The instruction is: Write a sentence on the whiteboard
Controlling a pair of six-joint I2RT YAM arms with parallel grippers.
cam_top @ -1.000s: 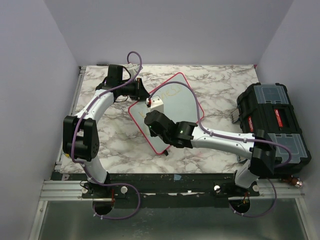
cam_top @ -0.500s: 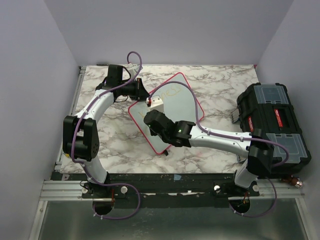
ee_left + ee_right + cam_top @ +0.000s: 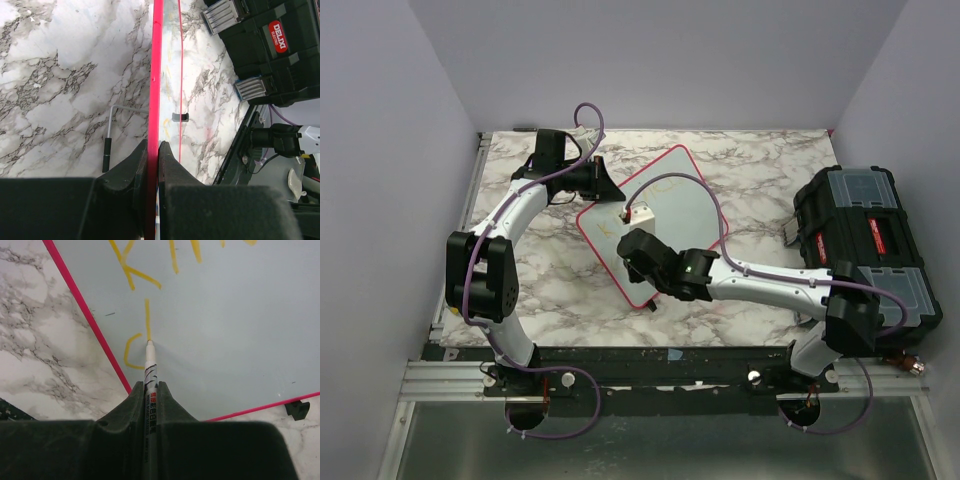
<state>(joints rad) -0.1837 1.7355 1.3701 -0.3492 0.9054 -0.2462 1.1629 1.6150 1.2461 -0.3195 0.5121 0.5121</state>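
The whiteboard [image 3: 670, 205], white with a thin pinkish-red frame, lies at an angle on the marble table. My left gripper [image 3: 604, 186] is shut on its far-left edge; in the left wrist view both fingers [image 3: 131, 165] pinch the red frame [image 3: 156, 75]. My right gripper [image 3: 626, 243] is shut on a white marker [image 3: 150, 377]. The marker's tip touches the board just below a short yellow stroke. The sentence [image 3: 145, 275] shows as yellow letters, with a curved stroke [image 3: 129, 352] near the board's left frame.
A black toolbox [image 3: 865, 250] with red labels sits at the table's right edge. A bent wire leg props the board from behind. A black clip [image 3: 180, 117] sits on the board's edge. Purple cables loop over both arms.
My right gripper has shifted slightly toward the near side over the board with the marker, uncovering yellow strokes at the board's left. The left gripper and the board have stayed put.
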